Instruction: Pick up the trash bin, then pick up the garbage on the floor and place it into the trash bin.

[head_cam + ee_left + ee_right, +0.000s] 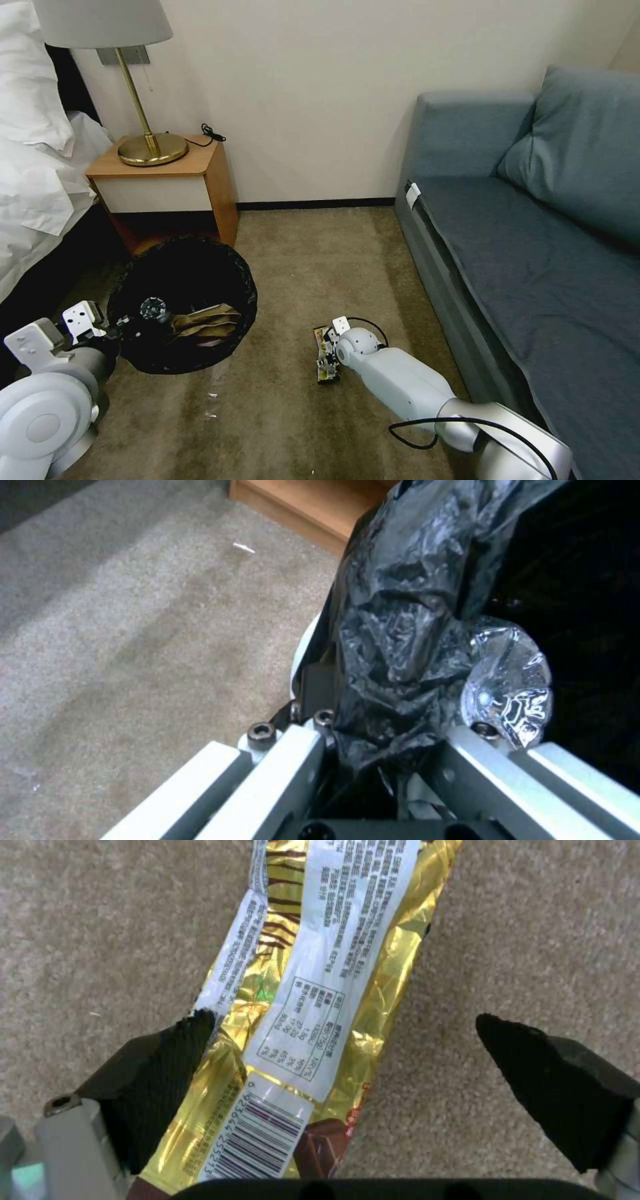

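The right gripper is spreading wide over a gold snack wrapper on the carpet; its barcode reads partly 9236442553; its long axis is running 12 to 6 o'clock. The left gripper is clamping the trash bin rim at 9 o'clock.

I can read only some numbers under the barcode on the gold snack wrapper: 9236442553213. The small white label words are too tiny for me.

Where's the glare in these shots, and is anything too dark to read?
Right wrist view: gold snack wrapper throws bright glare between the open right claw. Left wrist view: sheen on the bag liner. Head view: trash bin interior mostly black.
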